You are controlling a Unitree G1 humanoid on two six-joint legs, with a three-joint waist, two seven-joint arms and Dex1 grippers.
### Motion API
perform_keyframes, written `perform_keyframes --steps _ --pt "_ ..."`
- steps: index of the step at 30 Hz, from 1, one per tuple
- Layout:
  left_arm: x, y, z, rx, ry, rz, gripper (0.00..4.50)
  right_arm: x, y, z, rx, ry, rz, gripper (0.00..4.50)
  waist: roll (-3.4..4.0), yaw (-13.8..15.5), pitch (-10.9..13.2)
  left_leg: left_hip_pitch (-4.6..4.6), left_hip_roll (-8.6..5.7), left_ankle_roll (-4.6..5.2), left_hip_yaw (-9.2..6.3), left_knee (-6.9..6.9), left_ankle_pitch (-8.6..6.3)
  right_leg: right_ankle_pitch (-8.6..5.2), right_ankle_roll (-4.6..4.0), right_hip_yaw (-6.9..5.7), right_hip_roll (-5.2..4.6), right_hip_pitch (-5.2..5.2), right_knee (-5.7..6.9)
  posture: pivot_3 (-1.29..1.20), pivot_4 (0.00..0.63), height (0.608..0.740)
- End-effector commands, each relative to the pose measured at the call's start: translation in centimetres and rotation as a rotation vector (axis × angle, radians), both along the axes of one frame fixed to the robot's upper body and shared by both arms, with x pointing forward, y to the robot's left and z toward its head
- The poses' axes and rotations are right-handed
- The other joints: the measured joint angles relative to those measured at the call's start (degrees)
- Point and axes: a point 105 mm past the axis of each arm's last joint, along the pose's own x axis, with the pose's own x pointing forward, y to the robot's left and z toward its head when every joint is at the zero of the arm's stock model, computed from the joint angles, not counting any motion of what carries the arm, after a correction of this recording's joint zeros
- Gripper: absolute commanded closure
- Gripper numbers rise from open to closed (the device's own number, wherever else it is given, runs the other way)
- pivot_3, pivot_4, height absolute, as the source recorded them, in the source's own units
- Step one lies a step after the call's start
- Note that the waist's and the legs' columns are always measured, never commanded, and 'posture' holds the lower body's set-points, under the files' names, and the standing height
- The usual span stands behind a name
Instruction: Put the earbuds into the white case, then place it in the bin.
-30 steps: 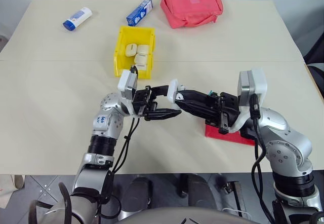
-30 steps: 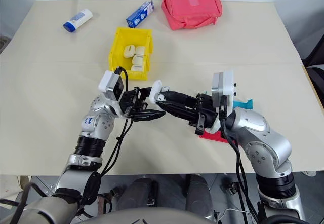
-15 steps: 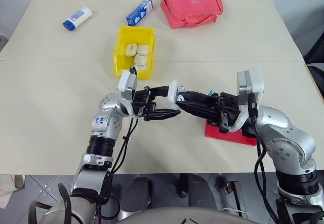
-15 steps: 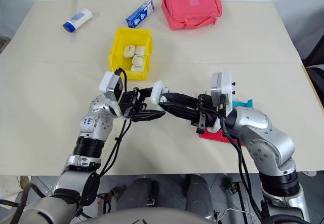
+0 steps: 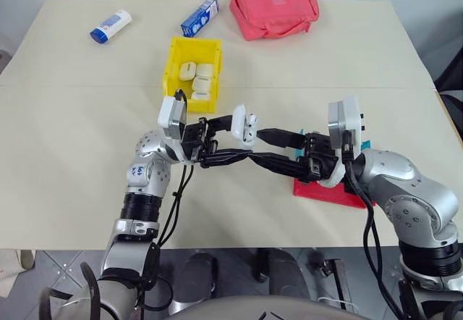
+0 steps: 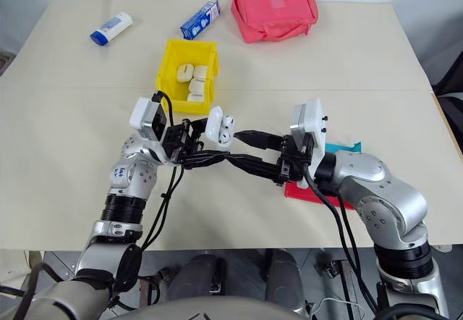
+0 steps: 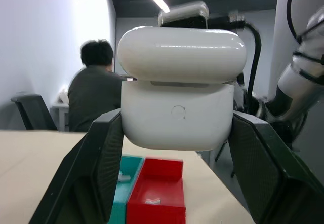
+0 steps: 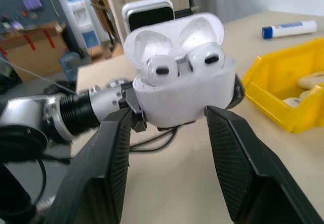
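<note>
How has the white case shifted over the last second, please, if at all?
Yes: the white case, in the left gripper, has shifted slightly toward the bin.

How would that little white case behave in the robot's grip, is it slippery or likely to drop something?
Probably slippery: the white case is glossy and rounded, pinched only at its sides by the left tool. It looks rigid, keeping its shape under the squeeze. Its lid stands open with the earbuds seated, so a sharp tilt might spill them.

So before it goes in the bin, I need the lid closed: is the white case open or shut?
Open. The white case, clamped in the left end effector, has its lid tipped back, both earbuds seated inside.
</note>
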Motion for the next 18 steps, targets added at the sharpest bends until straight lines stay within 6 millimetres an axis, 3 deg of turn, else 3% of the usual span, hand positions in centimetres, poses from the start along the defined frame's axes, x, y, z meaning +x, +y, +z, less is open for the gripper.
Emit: perform_keyframes --steps 1,4,9,11,14,18 --pt "0.3 0.0 0.4 0.108 -0.075 0.012 1.75 -0.4 -1.8 0.9 -0.059 -0.05 -0.075 2.13 0.0 0.1 0.0 -0.01 -0.01 0.0 0.01 0.0 0.0 0.0 0.0 0.01 0.0 0.0 -0.01 0.0 0.15 0.74" --pt "1.0 0.3 0.0 0.227 -0.115 0.046 1.75 -0.1 -3.4 1.1 -0.155 -0.068 -0.18 2.78 0.01 0.3 0.0 -0.02 0.0 0.01 0.01 0.0 -0.01 0.0 0.0 -0.01 0.0 0.0 -0.02 0.0 0.15 0.74" --pt "2.3 0.1 0.1 0.352 -0.215 0.101 1.75 0.7 -4.2 3.0 -0.266 -0.125 -0.301 4.45 0.01 0.6 0.0 -0.04 0.05 0.0 0.02 0.0 -0.02 0.0 0.0 -0.01 0.01 -0.03 -0.05 0.0 0.15 0.74" --pt "2.9 -0.2 0.2 0.389 -0.251 0.13 1.75 1.1 -3.4 3.7 -0.334 -0.145 -0.292 4.45 0.04 0.7 0.0 -0.09 0.03 0.02 0.07 0.0 -0.02 0.02 0.0 0.03 -0.02 -0.12 -0.04 0.0 0.15 0.74" --pt "3.5 -0.8 -0.1 0.452 -0.269 0.14 1.75 1.8 -0.4 4.7 -0.423 -0.166 -0.218 4.45 0.06 0.3 0.0 -0.12 0.15 -0.04 0.03 -0.01 -0.03 0.0 -0.04 -0.01 0.03 -0.16 -0.04 0.0 0.15 0.74" --pt "3.8 -1.3 -0.2 0.479 -0.285 0.139 1.75 2.2 2.0 4.5 -0.511 -0.169 -0.144 4.45 0.03 -0.2 0.0 -0.26 0.18 -0.08 -0.13 -0.06 -0.03 -0.04 -0.13 -0.07 0.04 -0.23 -0.03 0.0 0.15 0.74"
